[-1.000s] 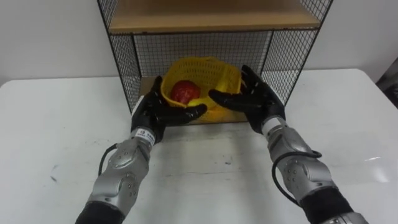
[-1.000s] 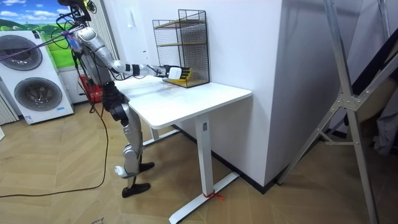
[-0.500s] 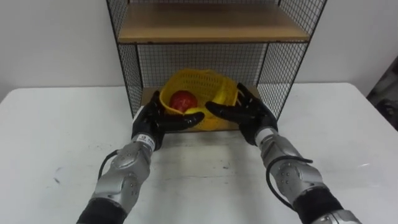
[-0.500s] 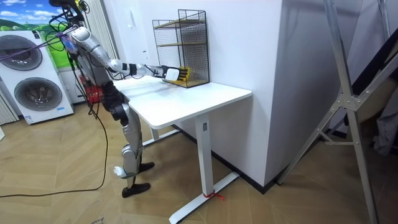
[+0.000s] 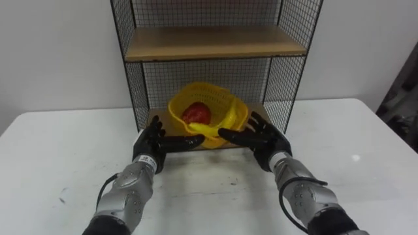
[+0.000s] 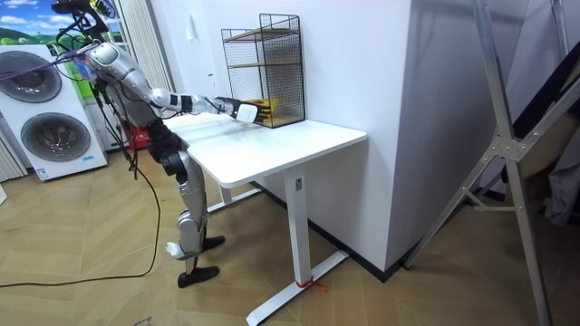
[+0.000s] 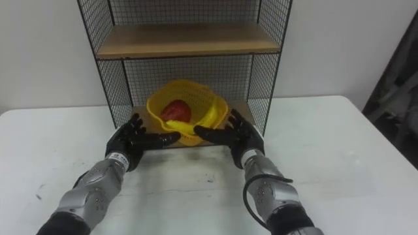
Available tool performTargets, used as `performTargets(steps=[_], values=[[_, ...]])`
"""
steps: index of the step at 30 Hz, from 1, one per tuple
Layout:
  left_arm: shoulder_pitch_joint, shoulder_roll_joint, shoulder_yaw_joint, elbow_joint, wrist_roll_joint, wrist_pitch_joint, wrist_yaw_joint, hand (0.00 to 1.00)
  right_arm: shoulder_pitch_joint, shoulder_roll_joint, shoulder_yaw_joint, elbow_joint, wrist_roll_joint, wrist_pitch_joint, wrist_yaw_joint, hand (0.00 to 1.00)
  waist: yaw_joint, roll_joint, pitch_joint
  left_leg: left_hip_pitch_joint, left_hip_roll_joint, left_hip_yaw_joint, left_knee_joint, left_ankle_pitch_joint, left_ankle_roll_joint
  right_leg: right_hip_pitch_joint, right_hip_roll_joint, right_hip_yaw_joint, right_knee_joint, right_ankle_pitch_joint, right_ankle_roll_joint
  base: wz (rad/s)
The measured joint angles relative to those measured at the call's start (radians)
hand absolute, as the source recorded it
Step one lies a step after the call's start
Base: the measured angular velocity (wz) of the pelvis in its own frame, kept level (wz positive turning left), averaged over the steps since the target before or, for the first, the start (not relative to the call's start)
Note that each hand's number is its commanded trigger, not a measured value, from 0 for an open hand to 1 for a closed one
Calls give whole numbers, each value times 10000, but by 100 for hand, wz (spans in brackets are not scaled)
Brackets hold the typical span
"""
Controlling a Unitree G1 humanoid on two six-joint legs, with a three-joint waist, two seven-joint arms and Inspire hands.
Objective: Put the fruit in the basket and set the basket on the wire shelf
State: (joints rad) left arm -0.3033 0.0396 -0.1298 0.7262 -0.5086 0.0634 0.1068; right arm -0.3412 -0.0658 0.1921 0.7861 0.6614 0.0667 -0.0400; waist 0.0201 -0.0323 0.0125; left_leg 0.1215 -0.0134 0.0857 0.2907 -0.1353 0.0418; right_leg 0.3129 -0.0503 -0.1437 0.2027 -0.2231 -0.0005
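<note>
Basket: yellow plastic mesh basket (image 5: 238, 112) on the bottom board of the black wire shelf (image 5: 133, 78), mouth tipped forward.
Fruit: round red fruit (image 5: 195, 113) inside at left; yellow banana (image 5: 219, 123), long axis front-left to back-right rim.
Hands: left hand (image 5: 151, 140) and right hand (image 5: 264, 138) spread, empty, just before the basket; contact we cannot judge.
Surface: white table (image 5: 59, 150), shelf at its back edge.
Room: robot at the table's edge; white washing machine (image 6: 50, 127) behind it.

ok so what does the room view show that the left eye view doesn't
The room view takes in the standing robot, a washing machine behind it and the wood floor. The left eye view makes out the red fruit and banana inside the yellow basket, with the left hand and right hand open at its sides. Both show the wire shelf, white table and basket.
</note>
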Motion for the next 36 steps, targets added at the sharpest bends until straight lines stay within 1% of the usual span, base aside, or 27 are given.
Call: performTargets(steps=[3,4,5,8,10,12,14,15,19,21,22,26,29,30,32,33,34,35,36], values=[[167,13,153,0,-1,-11,6,0,196,3,-212,0,-15,-2,74,0,-52,2,-7,75,1,1,2,-9,-14,79,-1,3,11,-2,1,0],[248,12,262,-1,2,-20,17,0,288,5,-286,0,-52,-3,94,0,-83,4,-33,90,0,1,2,-31,-49,94,-1,7,10,-10,5,0],[285,14,325,-1,2,-20,23,0,324,13,-321,-1,-51,-3,98,0,-111,5,-39,96,0,1,5,-31,-48,105,-2,3,9,-12,8,0],[385,68,396,4,1,-11,11,0,578,6,-629,-3,8,4,68,0,-164,25,-36,174,-8,-16,12,-33,-47,196,2,-1,5,-12,8,1],[478,76,435,9,2,-14,1,0,756,-12,-787,-2,7,4,72,0,-174,103,-77,216,-11,-12,-7,-32,-47,222,-1,13,9,-11,7,0],[578,71,530,4,-1,-33,-14,0,878,-26,-972,-2,1,4,99,0,-201,165,-99,242,-14,-3,-24,-30,-49,236,6,17,9,-16,12,0],[674,66,635,-7,-1,-64,-20,0,996,-75,-1210,-3,-37,4,100,0,-198,233,-101,248,-11,14,-24,-30,-50,236,19,37,8,-16,11,0],[759,67,785,-13,3,-64,-53,0,1019,-81,-1405,-4,-103,3,120,0,-233,285,-114,248,-10,25,-24,-30,-50,236,18,36,3,-16,12,0],[873,58,963,-49,13,-64,-85,0,1031,-130,-1736,-7,-302,7,218,0,-390,355,-157,247,-15,27,-68,-19,-64,219,16,14,3,-35,25,0],[936,57,1047,-148,18,-32,-96,0,1043,-133,-1754,-70,-415,17,224,0,-426,370,-166,245,-15,32,-100,-1,-65,194,10,7,6,-34,23,0],[981,58,1074,-235,17,-10,-98,0,1051,-130,-1753,-113,-438,25,259,0,-427,357,-164,266,-27,41,-196,50,-69,174,7,7,3,-32,20,0],[1073,60,1174,-456,9,52,-109,0,1054,-156,-1760,-452,-446,25,441,0,-486,339,-153,262,-32,27,-233,70,-77,163,7,-7,-5,-33,16,0],[1212,74,1188,-740,12,110,-111,0,1165,-210,-1759,-933,-716,25,510,0,-563,275,-161,237,-65,-44,-249,96,-84,166,3,-69,-40,-34,18,7],[1344,80,1188,-953,12,138,-122,0,1329,-217,-1759,-1193,-923,25,558,0,-568,245,-170,222,-115,-53,-267,125,-65,165,9,-70,-78,-27,9,3],[1544,98,1189,-1325,14,183,-210,0,1715,-254,-1760,-1882,-1275,26,660,0,-567,236,-184,127,-98,-69,-239,131,-56,119,9,-79,-135,3,-7,0],[1675,105,1188,-1545,8,203,-262,0,1927,-287,-1760,-2323,-1481,26,730,0,-563,253,-232,40,-86,-72,-235,140,-46,22,9,-77,-127,10,-12,0],[1868,105,1185,-1956,7,220,-278,0,2089,-342,-1759,-2812,-1669,26,770,0,-599,249,-241,-1,-79,-81,-238,143,-43,-17,5,-80,-129,12,-13,0],[1959,104,1183,-2177,5,221,-285,0,2155,-381,-1759,-3038,-1699,26,779,0,-614,241,-236,-29,-76,-93,-240,147,-39,-40,6,-78,-131,12,-13,4],[2105,109,1186,-2631,5,222,-288,0,2227,-468,-1761,-3425,-1749,25,819,0,-646,218,-223,-65,-77,-98,-235,175,-36,-83,6,-80,-136,25,-17,3]])
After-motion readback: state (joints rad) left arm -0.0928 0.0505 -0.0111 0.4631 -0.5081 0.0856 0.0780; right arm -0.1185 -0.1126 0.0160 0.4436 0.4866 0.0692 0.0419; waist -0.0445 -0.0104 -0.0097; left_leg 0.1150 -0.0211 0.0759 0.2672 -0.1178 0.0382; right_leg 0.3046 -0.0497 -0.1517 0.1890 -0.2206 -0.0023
